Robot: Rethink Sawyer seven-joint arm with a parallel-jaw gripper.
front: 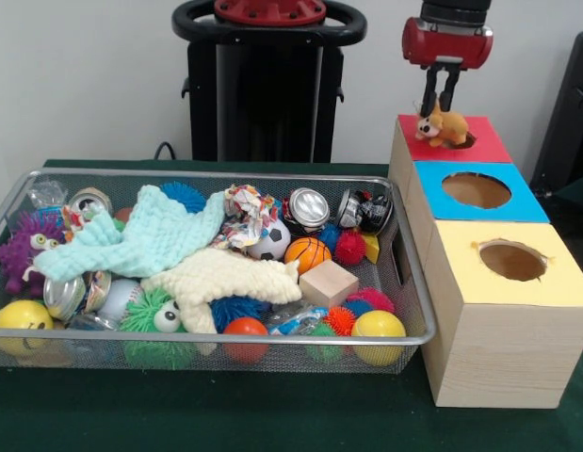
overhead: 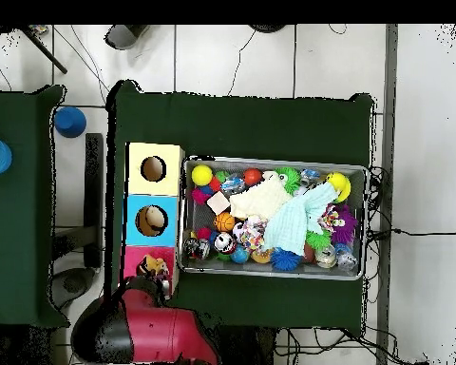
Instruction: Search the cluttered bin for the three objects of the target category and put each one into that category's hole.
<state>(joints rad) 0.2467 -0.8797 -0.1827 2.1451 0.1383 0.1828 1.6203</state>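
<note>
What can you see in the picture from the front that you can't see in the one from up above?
Only the front view shows the end effector clearly, hanging over the small orange stuffed animal on the red box, and the faces on toys such as the purple monster. Only the overhead view shows a pale object down inside the blue box's hole, plus the blue things on the neighbouring table. Both show the wire bin of toys, the mint cloth, and the red, blue and yellow boxes.
</note>
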